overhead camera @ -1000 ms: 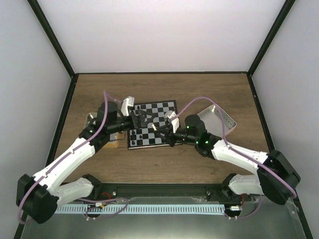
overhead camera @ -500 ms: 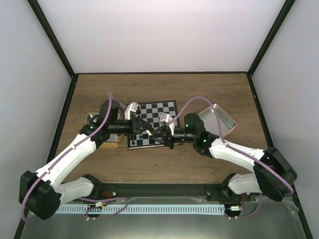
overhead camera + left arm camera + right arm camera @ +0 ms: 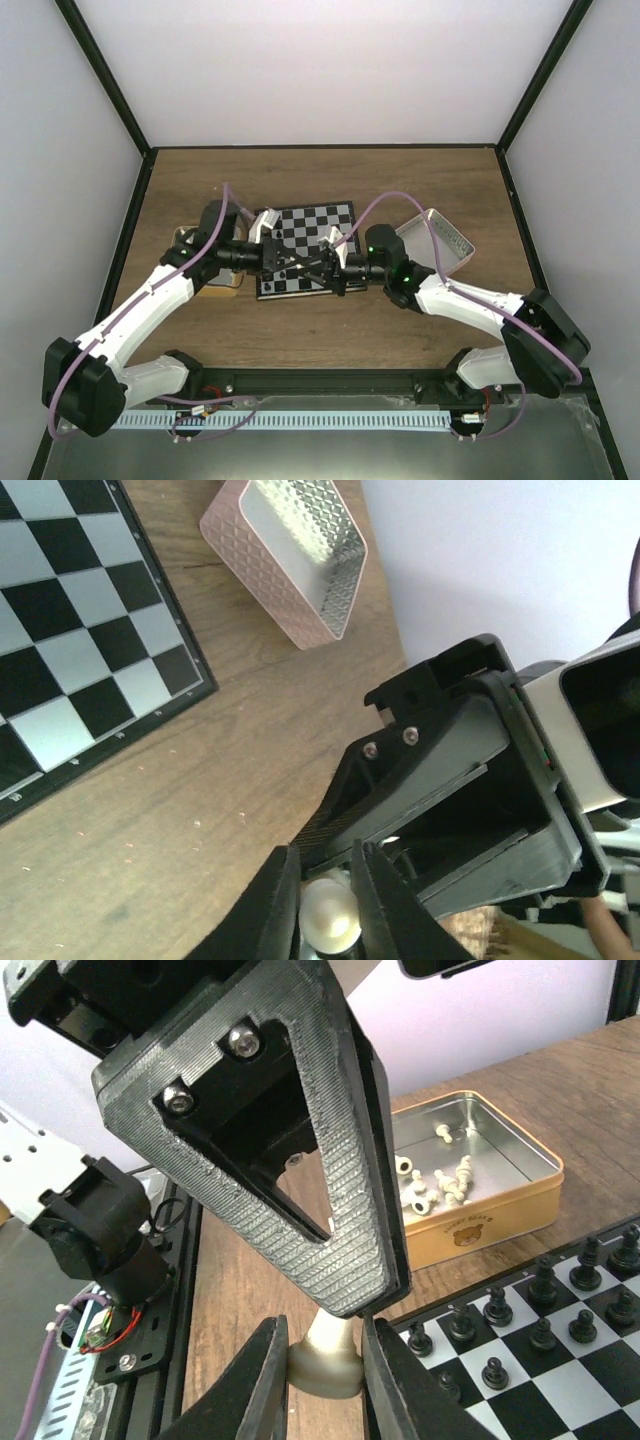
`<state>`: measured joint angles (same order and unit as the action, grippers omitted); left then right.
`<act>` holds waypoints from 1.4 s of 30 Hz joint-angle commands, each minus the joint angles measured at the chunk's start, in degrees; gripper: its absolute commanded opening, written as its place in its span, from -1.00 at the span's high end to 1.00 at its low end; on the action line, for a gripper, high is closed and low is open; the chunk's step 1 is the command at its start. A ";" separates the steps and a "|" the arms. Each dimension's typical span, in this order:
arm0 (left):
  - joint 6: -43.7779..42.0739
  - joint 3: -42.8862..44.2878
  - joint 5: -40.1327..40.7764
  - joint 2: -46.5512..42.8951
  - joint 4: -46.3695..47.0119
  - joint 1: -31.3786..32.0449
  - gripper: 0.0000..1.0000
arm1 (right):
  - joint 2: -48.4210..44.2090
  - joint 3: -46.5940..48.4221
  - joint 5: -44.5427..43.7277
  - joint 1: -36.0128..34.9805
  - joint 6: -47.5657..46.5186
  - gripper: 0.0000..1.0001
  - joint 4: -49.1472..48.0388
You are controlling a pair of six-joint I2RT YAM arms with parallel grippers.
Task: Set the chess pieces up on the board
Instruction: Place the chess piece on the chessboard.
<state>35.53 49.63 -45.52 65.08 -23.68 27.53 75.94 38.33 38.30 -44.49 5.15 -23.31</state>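
Observation:
A cream chess piece (image 3: 328, 1358) hangs above the near edge of the board (image 3: 312, 222), held from both sides. My right gripper (image 3: 325, 1348) is shut on its wide base. My left gripper (image 3: 327, 882) is shut on its rounded head (image 3: 330, 920), and the left gripper's ribbed fingers (image 3: 335, 1210) reach down from above in the right wrist view. From the top view the two grippers (image 3: 300, 268) (image 3: 322, 268) meet tip to tip. Several black pieces (image 3: 540, 1305) stand on the board's left columns. More cream pieces (image 3: 435, 1182) lie in the tan tin (image 3: 500, 1222).
The tan tin (image 3: 222, 283) sits left of the board, mostly under my left arm. A pink tray (image 3: 442, 240) stands right of the board, and its inside (image 3: 300, 525) shows nothing. Bare wood lies between the board and the arm bases.
My left gripper was wide open over the board's left part; it has moved to the right gripper and shut on the cream piece's head. The right gripper shifted slightly left, still holding the piece.

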 commanded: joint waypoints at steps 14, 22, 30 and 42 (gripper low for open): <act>-7.63 9.53 17.13 9.94 -4.72 -0.48 0.83 | -2.66 -4.82 -23.41 0.41 4.62 -0.30 -3.74; -10.93 16.30 41.37 19.19 -5.86 5.28 0.84 | -9.83 -10.07 -46.07 1.81 15.13 -0.36 1.95; -13.37 25.42 55.59 33.85 -5.71 16.15 0.84 | -18.25 -6.71 -69.54 6.34 34.11 -0.41 25.73; -14.17 33.68 56.04 48.25 1.66 20.57 0.85 | -26.08 -2.67 -84.52 6.87 48.11 -0.41 45.30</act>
<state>22.26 80.79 9.10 110.83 -26.02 47.79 51.18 33.74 -37.17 -37.93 46.41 13.39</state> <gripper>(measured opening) 0.124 0.705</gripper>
